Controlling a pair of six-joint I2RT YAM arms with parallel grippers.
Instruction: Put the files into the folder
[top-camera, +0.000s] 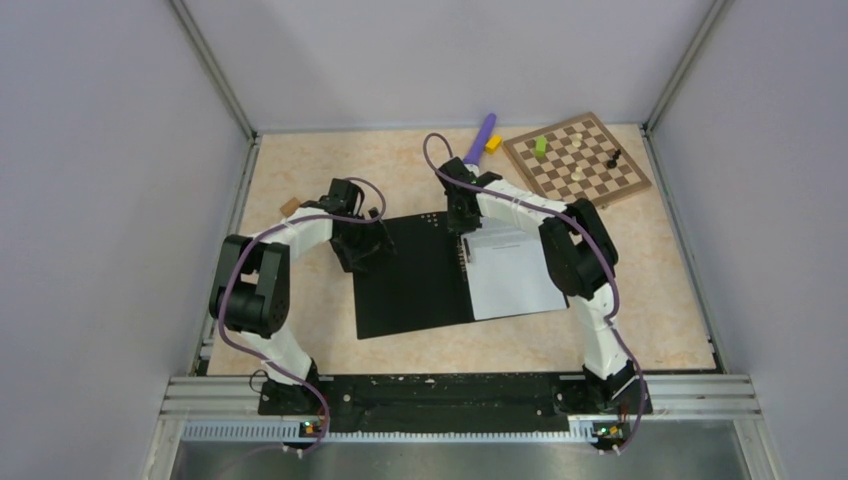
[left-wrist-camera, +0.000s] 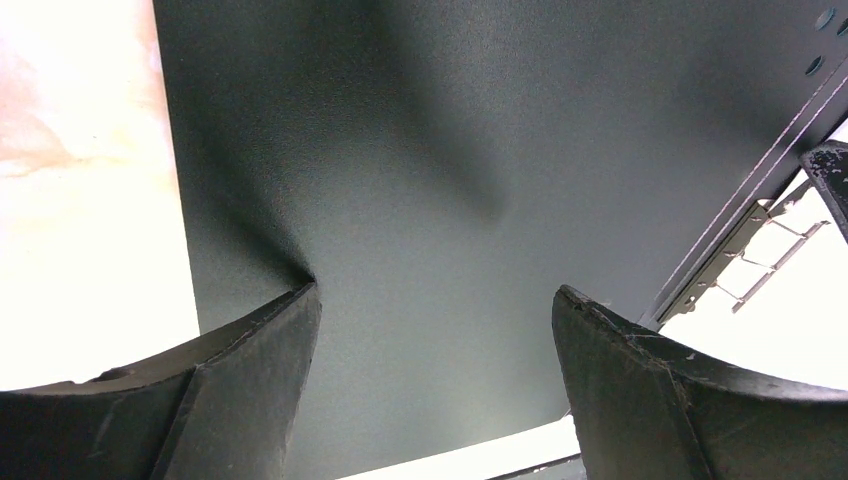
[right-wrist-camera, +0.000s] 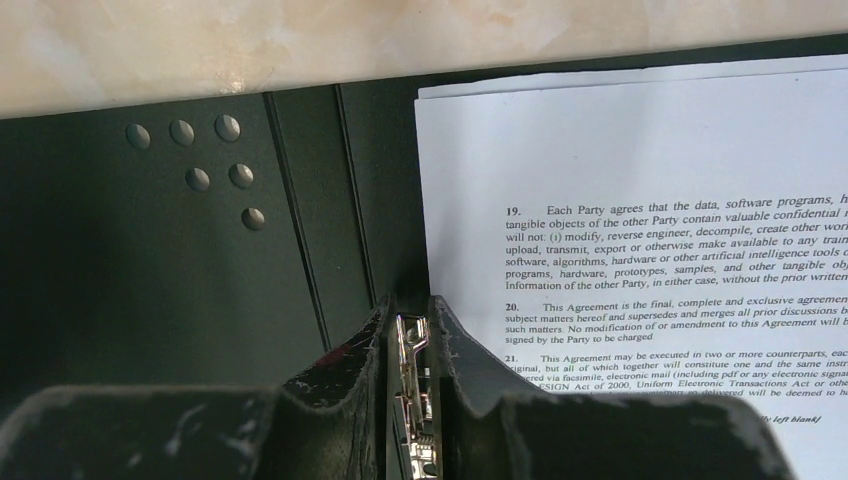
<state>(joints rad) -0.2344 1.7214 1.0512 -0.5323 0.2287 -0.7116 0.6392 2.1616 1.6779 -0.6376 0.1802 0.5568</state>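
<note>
1. Top view: the folder (top-camera: 415, 280) lies open on the table (top-camera: 650, 300), black inner faces up. The files (top-camera: 515, 280) rest on its half toward 3 o'clock. The left gripper (top-camera: 372, 240) hangs over the folder's corner at 10 o'clock. The right gripper (top-camera: 462, 225) is at the 12 o'clock end of the spine. A chessboard (top-camera: 577, 160) stands apart at 1 o'clock. Only this view shows both arms and that the sheets already lie inside the folder outline.

2. Left wrist view: the left gripper (left-wrist-camera: 435, 300) has its jaws wide apart and holds nothing; the bare black flap is below them. At 3 o'clock the metal clip (left-wrist-camera: 745, 265) shows from the side, which the top view does not resolve.

3. Right wrist view: the right gripper (right-wrist-camera: 410, 305) has its jaws narrow, with the metal clip (right-wrist-camera: 410, 370) pinched between them; both pads seem to touch it. The files (right-wrist-camera: 650, 180) lie just beside the clip at 3 o'clock, text readable, edges slightly fanned. Whether the sheets sit under the clip I cannot tell. Small dimples (right-wrist-camera: 205, 165) mark the folder (right-wrist-camera: 150, 280) at 10 o'clock.

4. My judgement for the step: work the clip gently, keeping the pinch square on the metal so that it does not slip onto the paper edge. The left gripper could press the flap so that the folder does not slide.
</note>
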